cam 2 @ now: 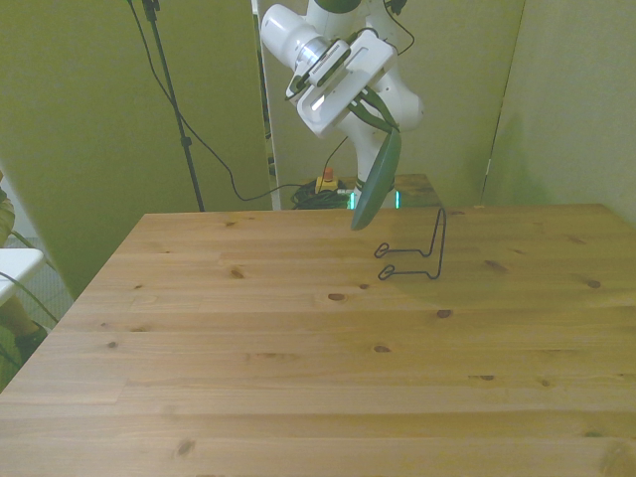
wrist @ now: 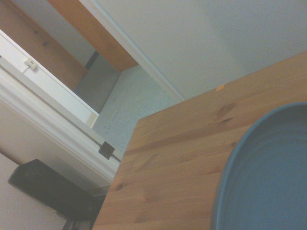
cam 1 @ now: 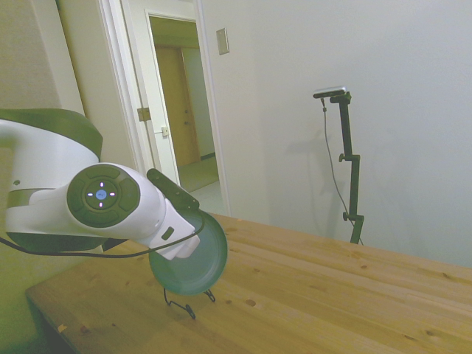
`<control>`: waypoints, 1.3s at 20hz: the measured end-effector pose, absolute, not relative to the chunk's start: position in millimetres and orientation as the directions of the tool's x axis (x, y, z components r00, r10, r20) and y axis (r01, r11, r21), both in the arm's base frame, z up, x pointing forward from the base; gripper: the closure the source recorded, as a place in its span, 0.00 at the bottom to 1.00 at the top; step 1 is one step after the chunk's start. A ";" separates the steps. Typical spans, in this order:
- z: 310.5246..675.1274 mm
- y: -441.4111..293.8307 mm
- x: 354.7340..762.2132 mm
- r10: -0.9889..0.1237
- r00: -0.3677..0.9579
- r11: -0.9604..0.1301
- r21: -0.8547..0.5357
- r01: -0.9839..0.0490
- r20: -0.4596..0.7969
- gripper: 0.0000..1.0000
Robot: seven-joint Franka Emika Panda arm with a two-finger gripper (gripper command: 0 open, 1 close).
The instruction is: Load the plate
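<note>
Pale walls surround a pine table [cam 2: 298, 378]. The claw [cam 2: 376, 111] pinches the teal plate [cam 1: 193, 259] by its upper rim, above the wire stand [cam 2: 422, 253]. It looks stiff, smooth, probably breakable; rim grip suits.

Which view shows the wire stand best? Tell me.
The front view: the wire stand stands whole on the table, below the plate. The side view shows only its feet under the plate. The wrist view misses it.

white rounded arm [cam 1: 110, 203] with dark grey joint bands, a round button cap, and a black cable.
</note>
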State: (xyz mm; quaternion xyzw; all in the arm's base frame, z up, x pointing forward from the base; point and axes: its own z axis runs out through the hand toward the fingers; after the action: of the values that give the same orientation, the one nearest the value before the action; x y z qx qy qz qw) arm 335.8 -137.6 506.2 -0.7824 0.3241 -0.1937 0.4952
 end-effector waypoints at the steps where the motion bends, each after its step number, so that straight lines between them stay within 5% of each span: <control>1: 504.3 -137.8 336.4 -0.696 0.718 -0.293 -0.904 -0.311 -0.022 1.00; 26: 470.4 -146.0 349.8 -0.647 0.761 -0.236 -0.933 -0.272 -0.058 1.00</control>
State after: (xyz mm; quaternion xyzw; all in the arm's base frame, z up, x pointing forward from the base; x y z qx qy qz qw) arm 349.8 -146.0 470.4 -0.7669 0.2994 -0.1733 0.5405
